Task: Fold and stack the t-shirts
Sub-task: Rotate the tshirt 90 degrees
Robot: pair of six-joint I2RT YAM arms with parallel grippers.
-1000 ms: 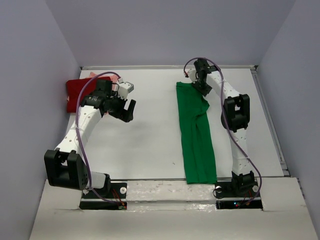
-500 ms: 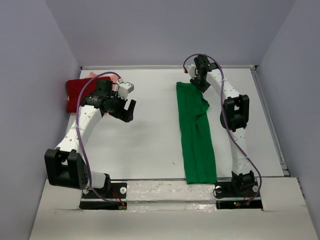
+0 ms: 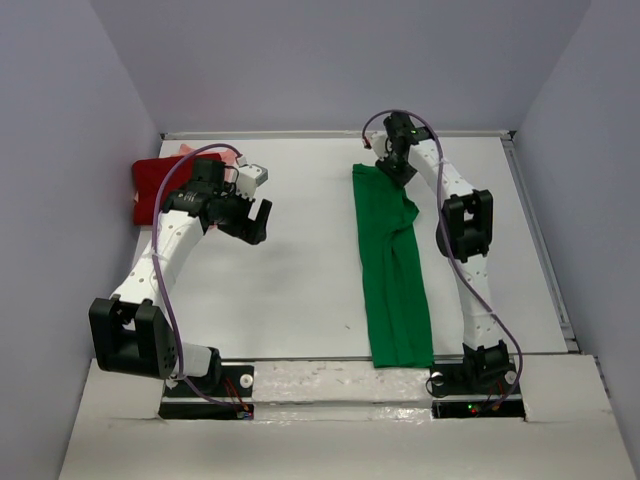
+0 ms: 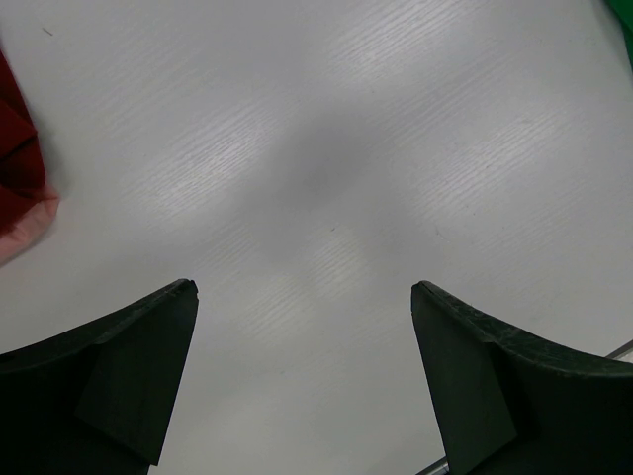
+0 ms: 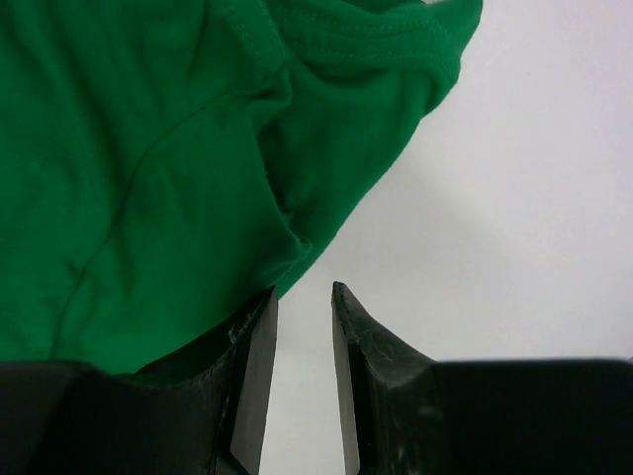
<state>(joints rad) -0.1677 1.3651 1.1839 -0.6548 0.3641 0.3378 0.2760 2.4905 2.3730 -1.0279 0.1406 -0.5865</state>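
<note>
The bright green t-shirt (image 3: pixel 392 280) lies as a long narrow strip on the right half of the table, running from far to near. My right gripper (image 3: pixel 392 168) hovers at its far end. In the right wrist view the right gripper (image 5: pixel 304 289) stands open by a narrow gap with only bare table between the jaws, and the green t-shirt (image 5: pixel 148 148) lies just left of them. The dark red t-shirt (image 3: pixel 152 186) sits at the far left with the salmon-pink t-shirt (image 3: pixel 234 156) peeking out behind it. My left gripper (image 3: pixel 257 222) hangs wide open and empty to their right, over bare table (image 4: pixel 326 148).
A raised rim (image 3: pixel 330 134) runs along the table's back and a rail (image 3: pixel 540 240) along its right side. Grey walls close in on three sides. The dark red cloth (image 4: pixel 15 148) and a pink edge (image 4: pixel 25 223) show at the left of the left wrist view.
My right gripper has shifted slightly farther and leftward at the far end of the green t-shirt. The left arm and all cloth stay put.
</note>
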